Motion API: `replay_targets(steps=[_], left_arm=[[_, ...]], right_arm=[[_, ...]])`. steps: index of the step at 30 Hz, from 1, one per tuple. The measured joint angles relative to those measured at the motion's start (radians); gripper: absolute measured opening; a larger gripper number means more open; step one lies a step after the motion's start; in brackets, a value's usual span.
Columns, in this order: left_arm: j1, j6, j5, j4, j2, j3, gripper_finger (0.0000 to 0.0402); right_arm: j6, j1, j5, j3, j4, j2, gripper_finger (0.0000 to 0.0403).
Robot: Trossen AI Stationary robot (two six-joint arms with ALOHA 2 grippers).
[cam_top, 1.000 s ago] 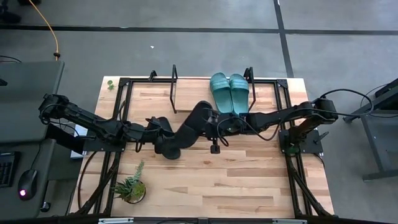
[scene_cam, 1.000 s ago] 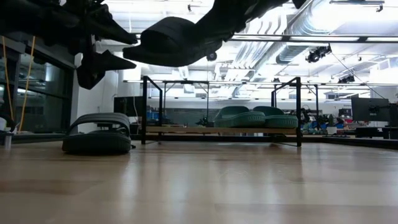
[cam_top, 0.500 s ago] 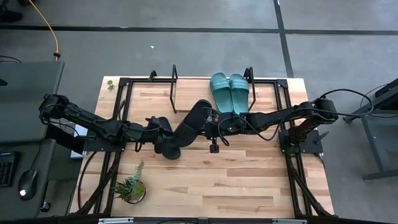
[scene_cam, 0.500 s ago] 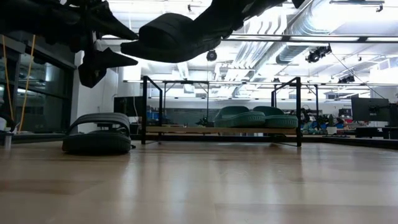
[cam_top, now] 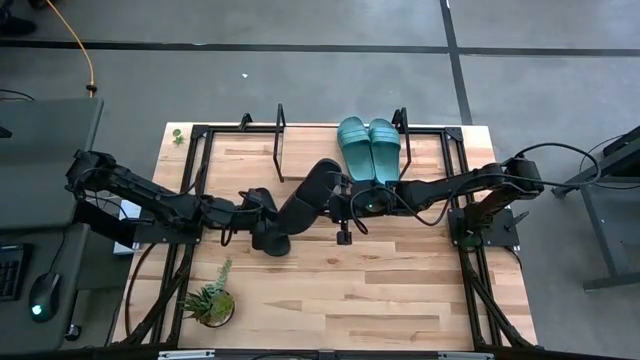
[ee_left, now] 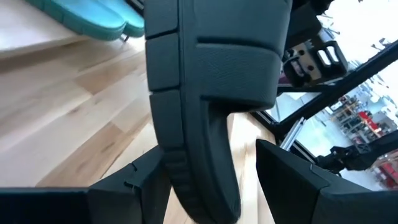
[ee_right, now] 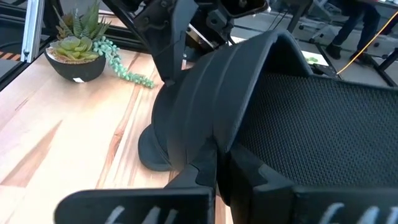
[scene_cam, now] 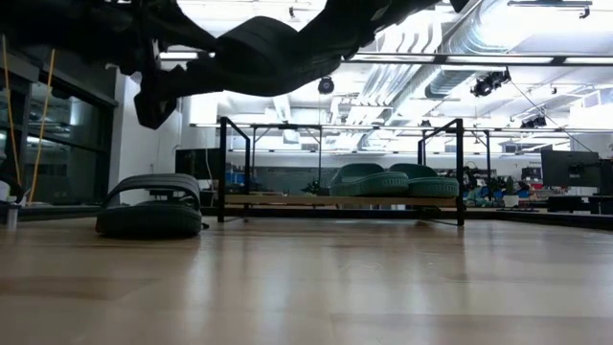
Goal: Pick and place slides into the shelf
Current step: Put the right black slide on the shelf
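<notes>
Your right claw (cam_top: 338, 192) is pinched on a matte black slide (cam_top: 305, 197), held up over the middle of the counter (cam_top: 400, 290). Your left claw (cam_top: 262, 205) is half open around its toe end, fingers (ee_left: 292, 180) either side, can't tell if they touch. Second black slide (scene_cam: 150, 206) sits on the counter under it. Two ribbed teal slides (cam_top: 368, 148) already lie on the shelf (cam_top: 310, 155). A succulent (cam_top: 209, 301) sits at the near corner

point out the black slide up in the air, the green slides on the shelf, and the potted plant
black slide (cam_top: 305, 196), high view, on its sole.
green slides (cam_top: 368, 148), high view, where the pair meets.
potted plant (cam_top: 210, 300), high view, on its leaves.
</notes>
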Motion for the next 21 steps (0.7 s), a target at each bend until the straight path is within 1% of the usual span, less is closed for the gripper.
replay_targets(steps=[5, 8, 11, 18, 21], left_arm=[[0.000, 0.020, 0.020, -0.028, 0.000, 0.010, 0.0206], [0.000, 0.020, 0.011, -0.050, 0.000, 0.011, 0.0195], [0.000, 0.018, -0.005, -0.050, 0.000, 0.011, 0.0165], [0.001, 0.017, -0.022, -0.054, 0.000, 0.011, 0.0074], [0.000, 0.032, -0.032, -0.054, 0.000, 0.011, 0.0042]], right_arm=[[-0.007, 0.000, 0.000, 0.000, 0.000, 0.000, 0.0000], [-0.007, 0.000, -0.001, 0.000, -0.002, 0.000, 0.0000], [-0.007, 0.000, 0.000, 0.000, -0.002, 0.000, 0.0000], [-0.008, 0.000, 0.001, 0.000, -0.002, 0.000, 0.0000], [-0.011, 0.000, 0.004, 0.000, -0.004, 0.000, 0.0000]])
